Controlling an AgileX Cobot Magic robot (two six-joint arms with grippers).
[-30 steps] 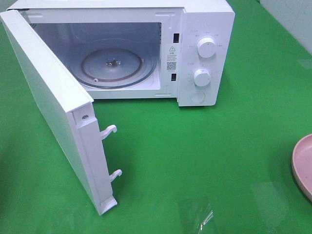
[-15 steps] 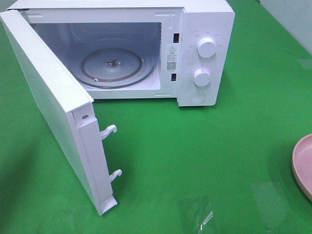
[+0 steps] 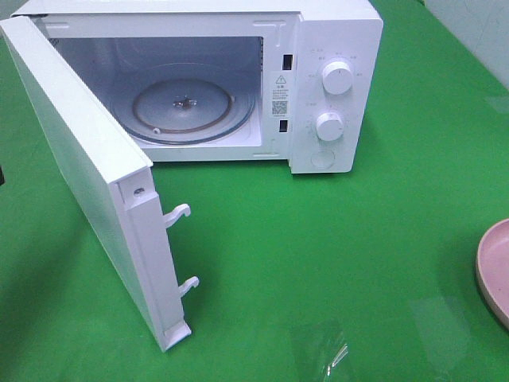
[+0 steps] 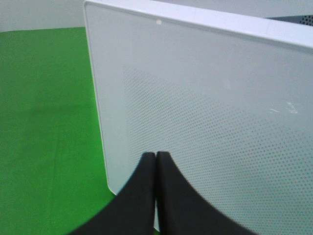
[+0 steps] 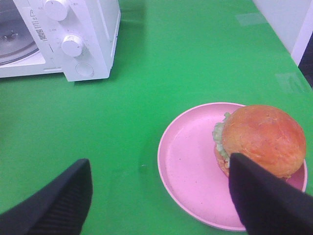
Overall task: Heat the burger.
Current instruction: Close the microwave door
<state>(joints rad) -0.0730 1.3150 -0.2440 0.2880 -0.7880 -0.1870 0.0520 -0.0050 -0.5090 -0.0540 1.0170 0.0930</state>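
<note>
On the pink plate (image 5: 195, 166) at the right, well apart from the microwave (image 3: 318, 79), sits the burger (image 5: 261, 139). The right gripper (image 5: 159, 196) is wide open and empty; a careless grasp could squash the bun. The left gripper (image 4: 155, 161) is closed on nothing, near the open door (image 4: 210, 112), and may bump it. The overhead view hides the burger and both grippers.

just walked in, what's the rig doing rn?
Heating a burger, early stage. The microwave door is swung wide open, turntable bare. The left gripper sits shut just outside the door. The right gripper is open above the pink plate, with the burger not yet grasped.
</note>
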